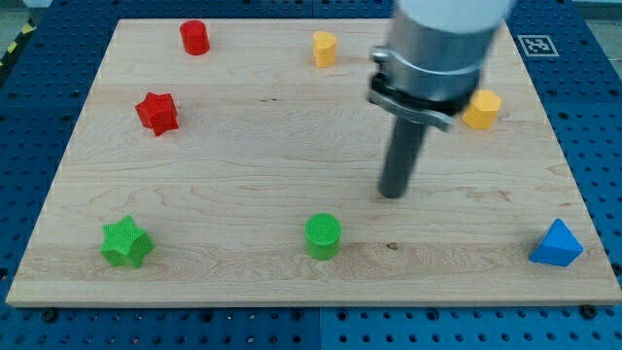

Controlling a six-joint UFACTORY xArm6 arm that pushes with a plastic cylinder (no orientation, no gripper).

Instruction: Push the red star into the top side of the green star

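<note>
Red star [156,113] above green star [126,242], my tip [393,193] well right

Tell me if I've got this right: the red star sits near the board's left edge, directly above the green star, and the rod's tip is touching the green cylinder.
Not quite. The red star does sit near the left edge above the green star, but my tip is not touching the green cylinder. The camera view shows it apart, up and to the view's right of that cylinder, on bare board.

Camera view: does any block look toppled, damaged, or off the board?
Nothing stands out. All seven visible blocks sit whole on the wooden board. The red star lies apart from the green star; my tip is far to their right.
</note>
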